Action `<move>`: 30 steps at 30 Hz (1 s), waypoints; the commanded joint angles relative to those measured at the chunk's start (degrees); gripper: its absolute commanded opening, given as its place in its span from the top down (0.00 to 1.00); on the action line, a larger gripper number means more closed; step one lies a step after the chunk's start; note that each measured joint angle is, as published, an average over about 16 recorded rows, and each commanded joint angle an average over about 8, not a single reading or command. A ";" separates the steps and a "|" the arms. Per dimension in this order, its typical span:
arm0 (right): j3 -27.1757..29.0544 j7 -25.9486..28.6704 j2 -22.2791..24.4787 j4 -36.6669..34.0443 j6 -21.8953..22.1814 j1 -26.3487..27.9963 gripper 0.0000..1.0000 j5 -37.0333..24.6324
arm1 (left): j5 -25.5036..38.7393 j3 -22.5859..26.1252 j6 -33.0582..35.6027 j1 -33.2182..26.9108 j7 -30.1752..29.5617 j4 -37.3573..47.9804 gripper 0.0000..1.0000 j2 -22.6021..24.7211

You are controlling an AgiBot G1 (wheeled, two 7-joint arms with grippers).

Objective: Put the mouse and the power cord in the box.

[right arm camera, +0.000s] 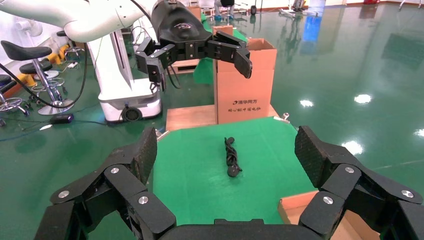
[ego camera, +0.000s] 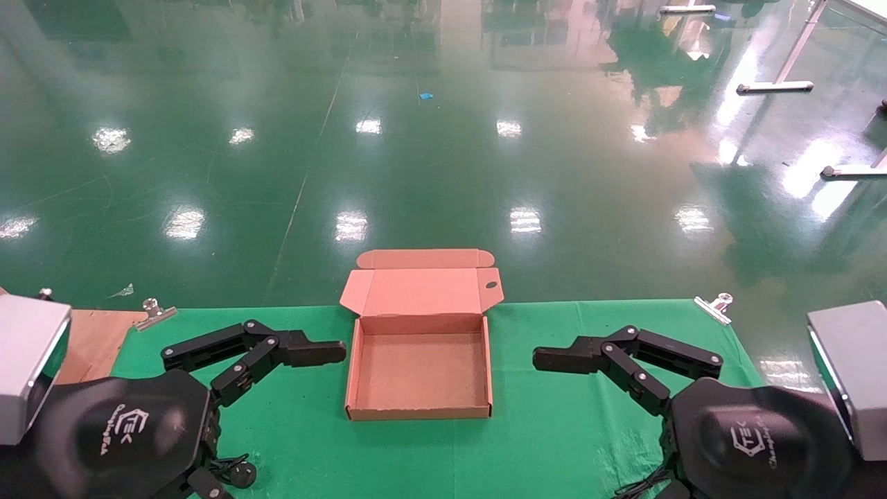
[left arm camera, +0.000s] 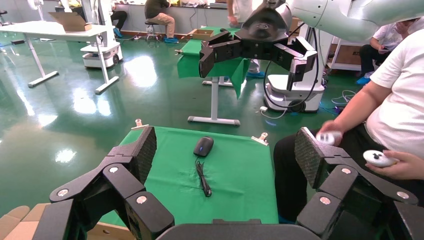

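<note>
Both pincers hang released, one on each side of the box [ego camera: 418,366], the one landmark on the green tabletop [ego camera: 554,430]. From the head camera, the left pincer [ego camera: 305,352] points its fingers at the box's left wall and the right pincer [ego camera: 575,359] at its right wall, neither touching it. One box lies there, lid flap folded back on the far side, its tray bare cardboard. Two metal clips [ego camera: 714,307] grip the cloth's far edge.

Left wrist camera: the left pincer [left arm camera: 225,155] gapes wide, and between its fingers lies one mouse [left arm camera: 203,146] with its thin cable, on the cloth beyond the box's right side, under the right pincer [left arm camera: 250,50].

Right wrist camera: the right pincer [right arm camera: 225,150] is spread wide too; one power cord [right arm camera: 231,157], a coiled bundle, lies on the cloth beyond the box's left side, under the left pincer [right arm camera: 200,50]. A box corner [right arm camera: 300,210] shows nearby.
</note>
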 commanded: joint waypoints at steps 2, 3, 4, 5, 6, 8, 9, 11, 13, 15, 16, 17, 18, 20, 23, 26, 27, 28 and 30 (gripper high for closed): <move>0.00 0.00 0.00 0.00 0.00 0.00 0.00 0.00 | 0.00 0.00 0.00 0.00 0.00 0.00 0.00 0.00; 0.00 0.00 0.00 0.00 0.00 0.00 0.00 0.00 | 0.00 0.00 0.00 0.00 0.00 0.00 0.00 0.00; 0.00 0.00 0.00 0.00 0.00 0.00 0.00 0.00 | 0.00 0.00 0.00 0.00 0.00 0.00 0.00 0.00; 0.00 0.00 0.00 0.00 0.00 0.00 0.00 0.00 | 0.00 0.00 0.00 0.00 0.00 0.00 0.00 0.00; 0.00 0.00 0.00 0.00 0.00 0.00 0.00 0.00 | 0.00 0.00 0.00 0.00 0.00 0.00 0.00 0.00; 0.00 0.00 0.00 0.00 0.00 0.00 0.00 0.00 | 0.00 0.00 0.00 0.00 0.00 0.00 0.00 0.00; 0.00 0.00 0.00 0.00 0.00 0.00 0.00 0.00 | 0.00 0.00 0.00 0.00 0.00 0.00 0.00 0.00; 0.04 0.02 0.02 0.02 -0.03 -0.02 0.00 0.02 | 0.00 -0.01 0.01 0.01 -0.04 -0.04 0.00 -0.01; 0.04 0.02 0.02 0.02 -0.03 -0.02 0.00 0.02 | 0.00 -0.01 0.01 0.01 -0.03 -0.03 0.00 -0.01; -0.01 -0.03 0.00 0.04 -0.06 -0.02 0.00 -0.08 | 0.06 0.02 0.03 0.03 -0.03 -0.03 0.00 -0.03; -0.12 -0.11 0.00 0.06 -0.08 0.02 0.00 -0.36 | 0.30 0.14 0.10 0.05 -0.03 -0.05 0.00 -0.09; -0.33 -0.26 0.05 0.14 -0.08 0.18 0.00 -1.03 | 0.56 0.31 0.15 0.08 -0.09 0.09 0.00 -0.08; -0.62 -0.43 0.05 0.27 -0.10 0.44 0.00 -1.88 | 0.79 0.47 0.21 0.14 -0.10 0.37 0.00 -0.05; -1.54 -0.81 -0.12 0.46 -0.15 1.25 0.00 -4.21 | 1.41 0.86 0.46 0.35 0.18 1.40 0.00 0.01; -3.41 -1.54 -0.59 0.50 -0.31 3.10 0.00 -9.12 | 2.56 1.52 1.28 0.84 1.11 4.23 0.00 0.04; -5.59 -2.40 -1.44 -0.01 -0.53 5.31 0.00 -14.65 | 3.81 2.11 2.39 1.16 2.89 8.19 0.00 0.01; -6.35 -2.80 -1.74 -0.29 -0.59 6.06 0.00 -16.65 | 4.53 2.45 2.80 1.07 3.53 9.49 0.00 -0.03; -7.12 -3.25 -2.06 -0.54 -0.66 6.82 0.00 -18.68 | 5.45 2.85 3.13 0.83 4.19 10.71 0.00 -0.11; -8.75 -4.40 -2.79 -1.08 -0.74 8.51 0.00 -23.18 | 8.01 4.04 3.73 -0.12 5.56 12.98 0.00 -0.18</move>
